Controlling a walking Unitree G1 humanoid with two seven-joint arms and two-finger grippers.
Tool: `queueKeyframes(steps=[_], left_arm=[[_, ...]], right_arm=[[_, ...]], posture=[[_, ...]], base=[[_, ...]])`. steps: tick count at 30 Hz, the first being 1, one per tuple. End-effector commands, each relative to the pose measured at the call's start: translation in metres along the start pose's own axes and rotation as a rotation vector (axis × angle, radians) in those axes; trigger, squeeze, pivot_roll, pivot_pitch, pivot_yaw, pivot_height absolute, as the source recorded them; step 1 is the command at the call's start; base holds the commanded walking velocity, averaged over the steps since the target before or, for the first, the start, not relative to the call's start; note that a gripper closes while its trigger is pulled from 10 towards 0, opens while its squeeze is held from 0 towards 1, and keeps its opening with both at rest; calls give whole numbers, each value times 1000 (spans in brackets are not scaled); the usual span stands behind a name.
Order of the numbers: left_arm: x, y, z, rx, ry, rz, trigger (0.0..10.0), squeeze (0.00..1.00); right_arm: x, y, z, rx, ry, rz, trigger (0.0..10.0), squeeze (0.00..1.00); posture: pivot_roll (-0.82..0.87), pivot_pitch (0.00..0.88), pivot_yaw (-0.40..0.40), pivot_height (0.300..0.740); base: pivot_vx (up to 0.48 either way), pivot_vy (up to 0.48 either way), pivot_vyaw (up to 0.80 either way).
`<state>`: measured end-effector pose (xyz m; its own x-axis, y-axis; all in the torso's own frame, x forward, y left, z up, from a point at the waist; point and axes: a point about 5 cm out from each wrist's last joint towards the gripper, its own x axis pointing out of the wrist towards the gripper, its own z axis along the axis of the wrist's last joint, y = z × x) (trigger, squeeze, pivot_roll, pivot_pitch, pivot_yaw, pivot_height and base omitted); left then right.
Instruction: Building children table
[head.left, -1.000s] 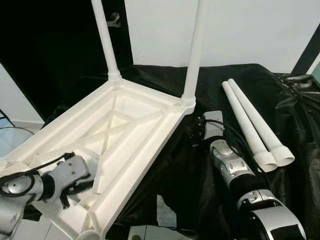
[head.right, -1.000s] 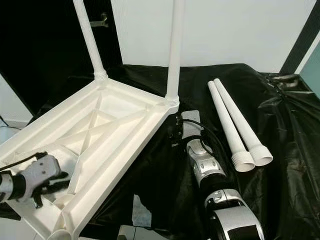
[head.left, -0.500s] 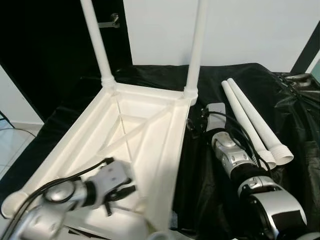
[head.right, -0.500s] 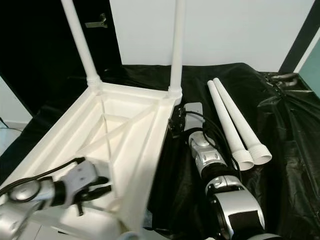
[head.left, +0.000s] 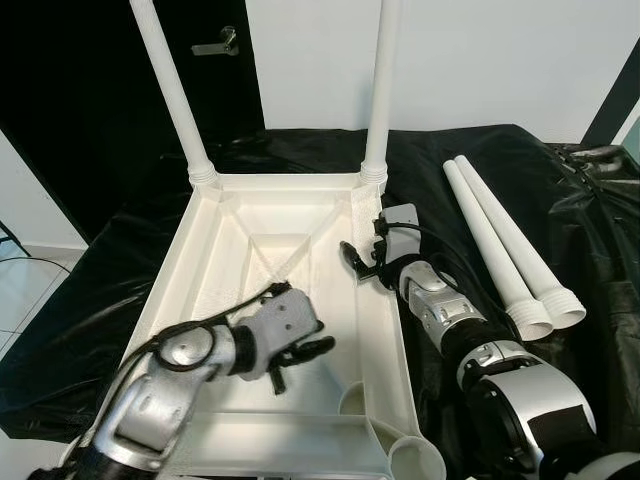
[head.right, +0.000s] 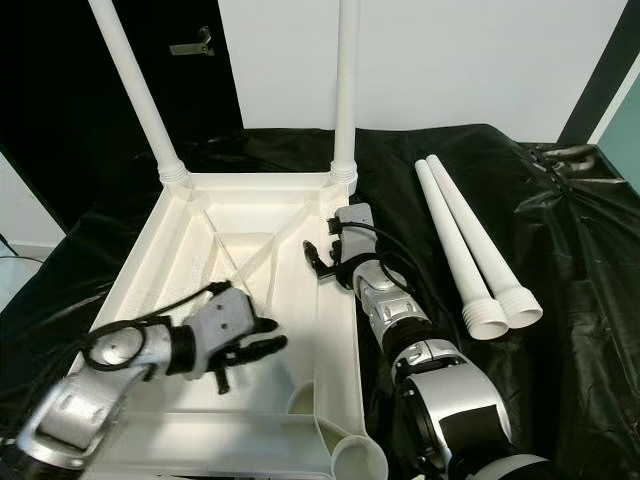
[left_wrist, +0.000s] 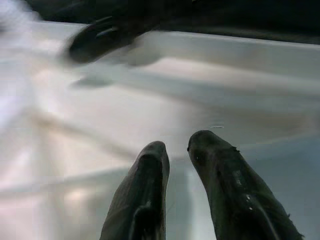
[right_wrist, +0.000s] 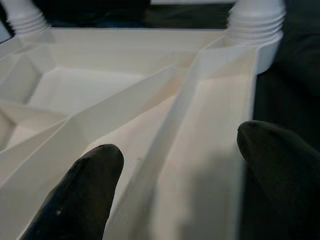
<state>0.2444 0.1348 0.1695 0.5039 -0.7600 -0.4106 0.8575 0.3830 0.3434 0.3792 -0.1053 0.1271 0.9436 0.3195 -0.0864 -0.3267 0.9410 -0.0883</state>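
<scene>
- Setting: a surface draped in black sheeting (head.left: 560, 240) stands before a white wall, with a dark doorway at the robot's left.
- Workpiece: the white plastic table top (head.left: 300, 330) lies upside down on the sheeting, ribbed underside facing up.
- Fitted parts: two fitted legs (head.left: 170, 95) stand upright in the two far corner sockets.
- Open points: the near corner sockets (head.left: 415, 462) are empty.
- Spare parts: two loose legs (head.left: 510, 255) lie side by side on the sheeting at the robot's right, touching each other, threaded collars toward the robot, well apart from the top.
- Left gripper (head.left: 300, 352): inside the tray-like underside, near its middle. Fingers nearly together, holding nothing.
- Right gripper (head.left: 362, 262): fingers spread wide, straddling the right side wall of the top close to the far right leg. Whether the pads press the wall cannot be told.
- Procedure: square the top to the robot and steady it before fetching a loose leg. Keep both grippers low on rim and ribs; avoid pushing on the upright legs, which would likely lever the top over.
- Appearance: matte moulded plastic with diagonal stiffening ribs and a raised rim; the legs are plain tubes with ridged collars.
</scene>
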Motion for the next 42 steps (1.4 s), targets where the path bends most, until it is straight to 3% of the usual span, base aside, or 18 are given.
queueKeyframes(steps=[1, 6, 11, 13, 18, 23, 29, 31, 32, 33, 35, 37, 38, 39, 42], left_arm=[[-3, 4, 0, -13, -9, 116, 10000, 0], [-23, 6, -8, -18, 6, 84, 10000, 0], [-27, 4, -10, -29, 0, 55, 10000, 0], [-31, 1, -11, -52, -29, 18, 10000, 0], [-34, -7, -9, -76, -60, -41, 10000, 0], [-37, -30, -10, -116, -92, -168, 10000, 0], [-35, -44, -12, -153, -74, -248, 10000, 0], [-34, -49, -14, -144, -64, -266, 10000, 153], [-34, -51, -15, -144, -56, -276, 10000, 153], [-33, -54, -18, -153, -39, -289, 10000, 259], [-32, -60, -23, -160, 0, -308, 10000, 263], [-32, -61, -26, -157, 18, -313, 10000, 263], [-30, -62, -30, -133, 41, -298, 10000, 173], [-28, -62, -34, -128, 70, -290, 10000, 0], [-27, -63, -46, -113, 141, -283, 10000, 0]], right_arm=[[-1, 1, -1, -3, -12, -1, 10000, 0], [-13, -7, 3, -34, -103, -21, 10000, 0], [-21, -10, 7, -50, -162, -32, 10000, 0], [-34, -15, 14, -56, -244, -59, 10000, 0], [-47, -18, 15, -56, -268, -71, 10000, 0], [-65, -18, 12, -70, -255, -66, 10000, 0], [-72, -21, 8, -75, -231, -69, 10000, 0], [-75, -22, 9, -82, -222, -71, 10000, 0], [-75, -23, 9, -83, -221, -71, 10000, 0], [-75, -24, 10, -89, -221, -72, 10000, 0], [-75, -27, 13, -99, -217, -75, 10000, 0], [-75, -28, 13, -103, -215, -77, 10000, 0], [-76, -29, 15, -104, -211, -78, 10000, 0], [-76, -30, 15, -106, -208, -79, 10000, 0], [-76, -32, 17, -108, -204, -83, 10000, 0]], posture=[[162, 7, 25, 740], [152, 2, 21, 740], [147, 0, 18, 740], [137, 0, 12, 740], [130, 0, 3, 740], [117, 0, -5, 740], [113, 0, -14, 740], [112, 0, -18, 740], [111, 0, -18, 740], [110, 0, -18, 740], [111, 0, -21, 740], [111, 0, -21, 740], [113, 0, -22, 740], [113, 0, -24, 740], [111, 0, -24, 740]], base=[[0, 0, 0], [0, 0, 0], [0, 0, 0], [0, 0, 0], [0, 0, 0], [0, 0, 0], [0, 0, 0], [0, 0, 0], [0, 0, 0], [0, 0, 0], [0, 0, 0], [0, 0, 0], [0, 0, 0], [0, 0, 0], [0, 0, 0]])
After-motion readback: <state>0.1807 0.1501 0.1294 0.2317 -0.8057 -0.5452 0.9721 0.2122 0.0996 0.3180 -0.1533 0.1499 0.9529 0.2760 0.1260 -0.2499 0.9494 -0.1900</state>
